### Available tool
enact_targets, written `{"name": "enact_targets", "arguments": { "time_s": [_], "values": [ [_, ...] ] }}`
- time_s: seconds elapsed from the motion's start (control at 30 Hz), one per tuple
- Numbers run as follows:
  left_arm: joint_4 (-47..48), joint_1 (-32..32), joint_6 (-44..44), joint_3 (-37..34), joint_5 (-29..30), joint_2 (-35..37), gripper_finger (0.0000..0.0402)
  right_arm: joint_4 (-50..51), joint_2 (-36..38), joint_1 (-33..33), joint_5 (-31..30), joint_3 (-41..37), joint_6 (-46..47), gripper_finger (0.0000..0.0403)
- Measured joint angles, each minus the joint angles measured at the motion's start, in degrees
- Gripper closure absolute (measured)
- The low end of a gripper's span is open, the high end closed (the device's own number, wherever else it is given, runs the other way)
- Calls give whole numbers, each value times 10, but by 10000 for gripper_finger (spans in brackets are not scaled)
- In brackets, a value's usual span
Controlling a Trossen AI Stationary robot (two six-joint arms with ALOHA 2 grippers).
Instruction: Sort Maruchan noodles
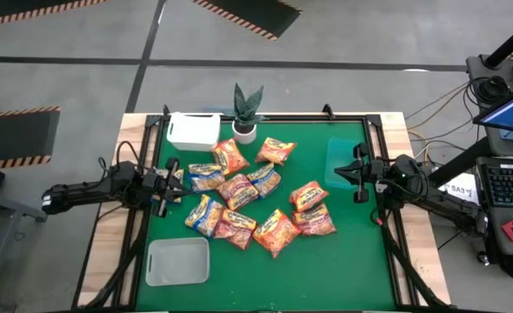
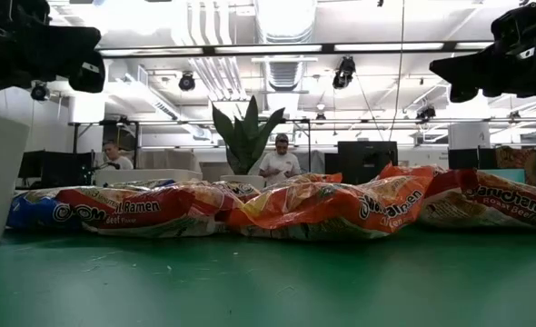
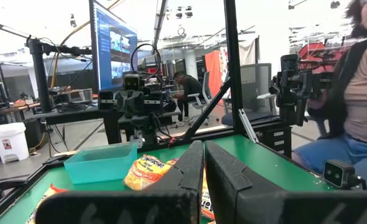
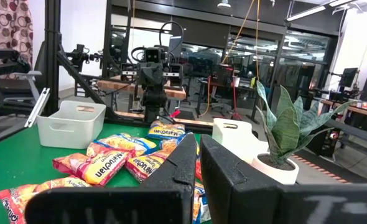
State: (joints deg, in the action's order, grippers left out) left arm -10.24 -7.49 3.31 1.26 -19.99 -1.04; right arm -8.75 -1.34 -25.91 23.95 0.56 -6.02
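Best to open the closed, empty left gripper point(image 1: 171, 185) at center left, then lower onto one edge packet of the noodles point(image 1: 206, 176), not the pile's middle.

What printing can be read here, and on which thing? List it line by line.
"Ramen": dark red packet lying at the left of the pile, low view.
"Maruchan": packet in the right wrist view.
"Maruchan", partly cut off: dark red packet at the right, low view.
Smaller flavour lines on the packets: too blurred to read.
Monitor behind the table: text too small to read.
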Motion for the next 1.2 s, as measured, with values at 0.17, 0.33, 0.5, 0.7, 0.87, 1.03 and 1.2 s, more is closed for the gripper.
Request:
{"name": "enact_targets", "arguments": {
  "time_s": [0.17, 0.33, 0.5, 0.7, 0.87, 1.03, 1.2],
  "values": [
    [0, 0, 0, 0, 0, 0, 402, 0, 0, 0, 0, 0, 0, 390],
    [0, 0, 0, 0, 0, 0, 402, 0, 0, 0, 0, 0, 0, 390],
    [0, 0, 0, 0, 0, 0, 402, 0, 0, 0, 0, 0, 0, 390],
    [0, 0, 0, 0, 0, 0, 402, 0, 0, 0, 0, 0, 0, 390],
    [-1, 0, 1, 0, 0, 0, 402, 0, 0, 0, 0, 0, 0, 390],
    [-50, 0, -3, 0, 5, 0, 402, 0, 0, 0, 0, 0, 0, 390],
    [-146, 0, -110, 0, 5, -1, 402, -3, 0, 1, 3, 0, 66, 390]
  ]
}}
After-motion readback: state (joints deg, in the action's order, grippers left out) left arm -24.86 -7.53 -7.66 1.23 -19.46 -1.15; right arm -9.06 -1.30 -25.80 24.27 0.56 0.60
